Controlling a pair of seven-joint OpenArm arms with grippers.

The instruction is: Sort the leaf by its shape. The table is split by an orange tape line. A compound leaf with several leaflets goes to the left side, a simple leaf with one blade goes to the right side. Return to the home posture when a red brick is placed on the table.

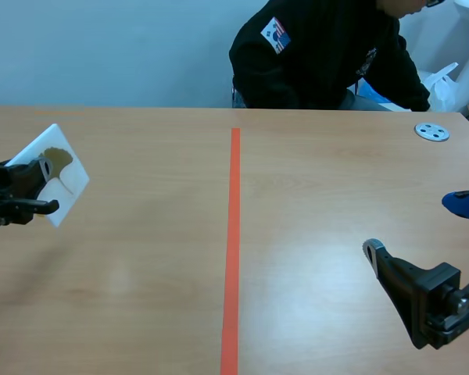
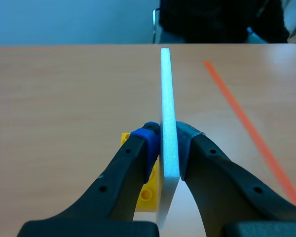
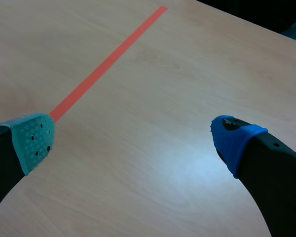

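A white card (image 1: pixel 59 173) bearing an olive-brown leaf picture (image 1: pixel 59 160) hangs tilted above the table's far left side. My left gripper (image 1: pixel 37 187) is shut on it. In the left wrist view the card (image 2: pixel 167 113) stands edge-on between the pads of that gripper (image 2: pixel 166 140), and a yellow brick (image 2: pixel 150 190) shows beside the card under one finger. The leaf's shape is too small to tell. My right gripper (image 1: pixel 418 226) stands open and low at the right, with only bare table between its fingers (image 3: pixel 133 140).
The orange tape line (image 1: pixel 233 250) (image 2: pixel 246 128) (image 3: pixel 103 66) runs down the middle of the table. A person in a black jacket (image 1: pixel 320 55) sits across it. A round grey disc (image 1: pixel 432 132) lies at the far right edge.
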